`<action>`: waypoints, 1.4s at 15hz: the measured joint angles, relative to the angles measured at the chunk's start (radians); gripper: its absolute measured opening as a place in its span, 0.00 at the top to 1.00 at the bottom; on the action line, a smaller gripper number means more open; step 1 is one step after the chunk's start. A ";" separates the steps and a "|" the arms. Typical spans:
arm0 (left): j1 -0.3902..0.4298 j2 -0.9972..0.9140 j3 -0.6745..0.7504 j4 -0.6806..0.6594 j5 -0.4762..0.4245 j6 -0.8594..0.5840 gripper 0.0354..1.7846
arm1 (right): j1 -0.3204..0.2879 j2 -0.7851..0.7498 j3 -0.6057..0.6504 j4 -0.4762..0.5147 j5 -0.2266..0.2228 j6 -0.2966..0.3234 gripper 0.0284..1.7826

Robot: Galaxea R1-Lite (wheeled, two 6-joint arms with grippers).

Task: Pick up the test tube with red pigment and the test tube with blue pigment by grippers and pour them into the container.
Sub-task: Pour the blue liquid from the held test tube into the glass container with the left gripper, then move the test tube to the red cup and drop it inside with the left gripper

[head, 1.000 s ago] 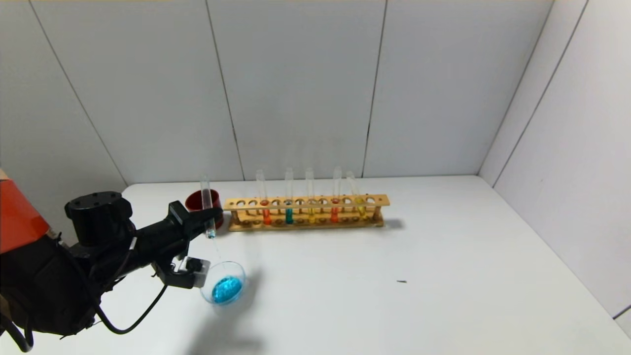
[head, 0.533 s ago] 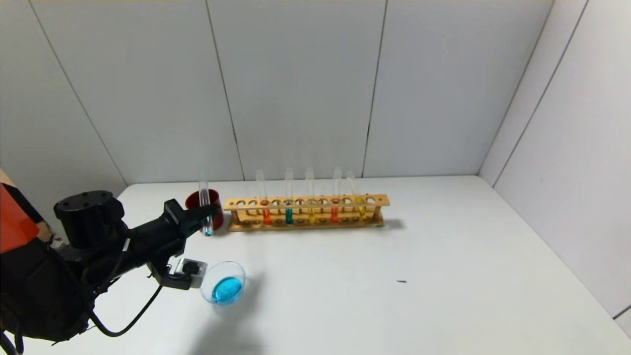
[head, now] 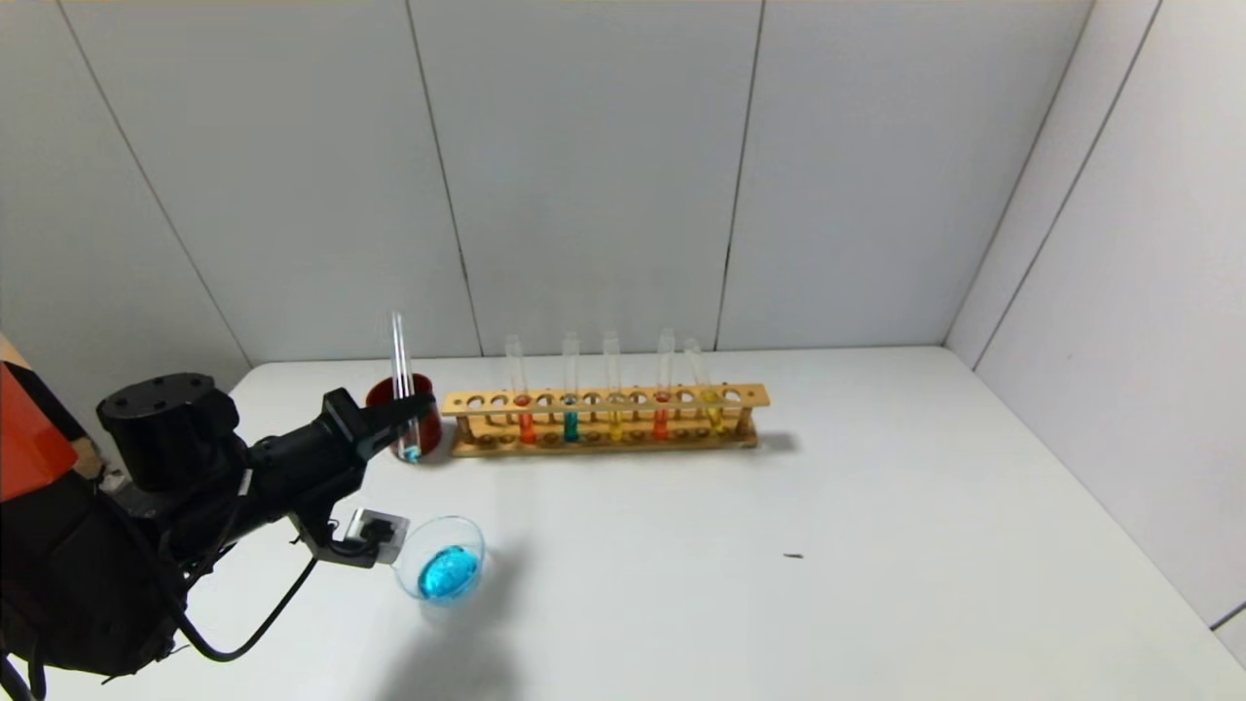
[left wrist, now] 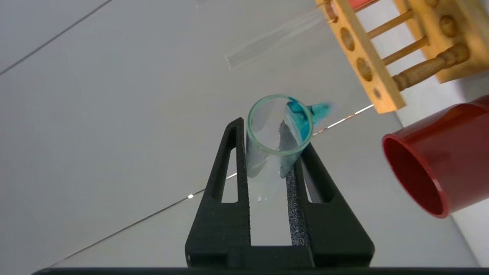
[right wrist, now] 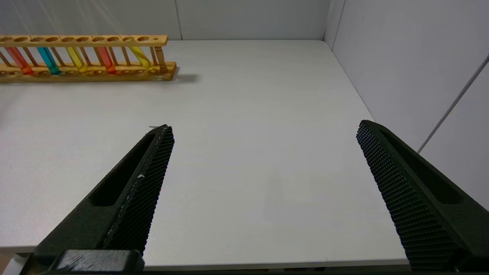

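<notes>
My left gripper [head: 414, 410] is shut on the test tube with blue pigment [head: 402, 387], held mouth down in front of the dark red cup, with only a small blue remnant at its mouth. In the left wrist view the tube's open rim [left wrist: 280, 125] sits between my fingertips [left wrist: 273, 131]. The container [head: 441, 558], a clear glass dish, holds blue liquid and stands on the table in front of the gripper. Two test tubes with red pigment [head: 525, 421] [head: 662, 414] stand in the wooden rack. My right gripper [right wrist: 263, 130] is open and empty over bare table, out of the head view.
The wooden rack [head: 604, 420] stands at the back, also holding a teal tube [head: 570, 422] and yellow tubes [head: 614, 419]. The dark red cup [head: 389, 394] stands at the rack's left end. A small dark speck [head: 793, 556] lies on the white table [head: 876, 545].
My left gripper has moved up a little, keeping the nearly empty blue tube mouth down. The dish and rack have not moved.
</notes>
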 joint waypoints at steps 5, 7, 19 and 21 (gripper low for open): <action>-0.011 0.001 -0.002 -0.054 -0.003 0.060 0.84 | 0.000 0.000 0.000 0.000 0.000 0.000 0.02; -0.016 0.001 -0.002 -0.054 -0.005 0.066 0.84 | 0.000 0.000 0.000 0.000 0.000 0.000 0.02; -0.016 -0.043 -0.059 -0.053 0.270 -0.274 0.84 | 0.000 0.000 0.000 0.000 0.000 0.000 0.02; -0.026 -0.045 -0.163 -0.047 0.422 -0.480 0.84 | 0.000 0.000 0.000 0.000 0.000 0.000 0.02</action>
